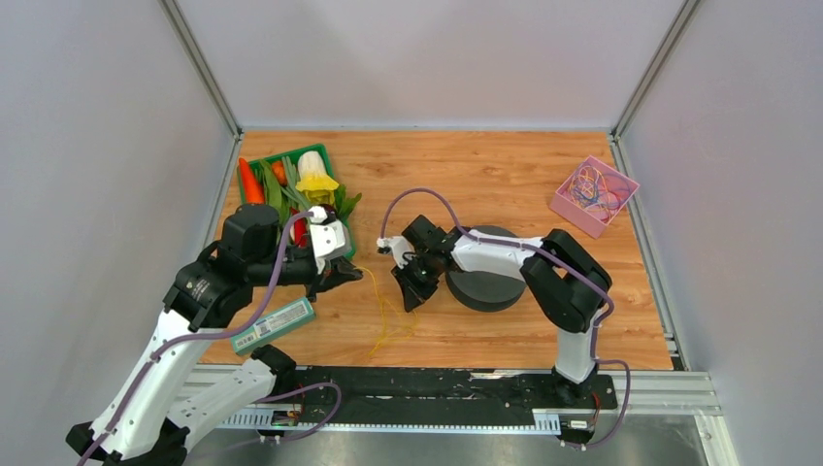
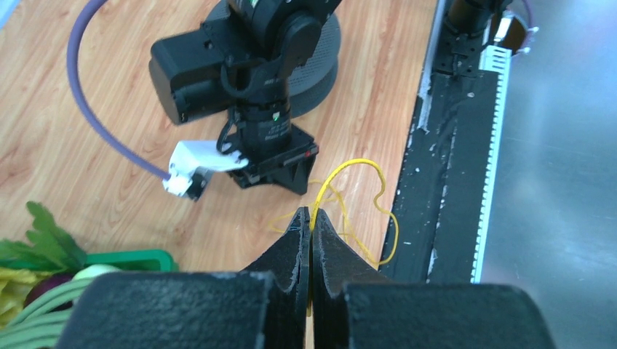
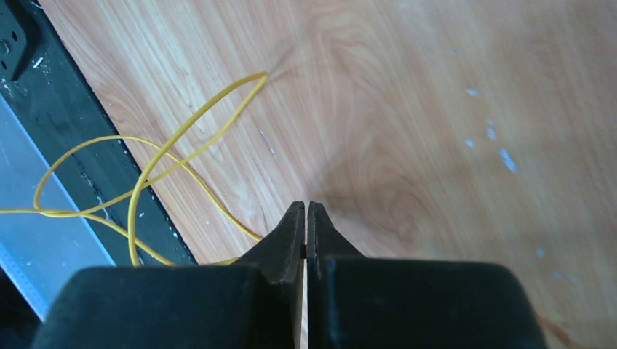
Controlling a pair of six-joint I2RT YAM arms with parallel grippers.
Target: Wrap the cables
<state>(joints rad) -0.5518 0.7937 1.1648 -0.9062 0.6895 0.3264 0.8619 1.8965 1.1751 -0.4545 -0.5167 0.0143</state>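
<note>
Because the yellow cable (image 2: 356, 161) is thread-thin and springs into loose loops, winding it well probably means pinning one end while the other end effector draws the slack into even turns, slowly enough that nothing snags on the black rail (image 2: 436, 182) at the near edge of the counter (image 1: 505, 165). The left end effector (image 2: 311, 212) is pressed together on the strand, which rises from between its tips. The right end effector (image 3: 306, 205) is closed too. A strand passes just beside it, but I cannot tell whether it is pinched. The loops lie between the two, short of the rail. The other cables (image 1: 594, 191) sit in the pink box (image 1: 576, 217), well apart.
</note>
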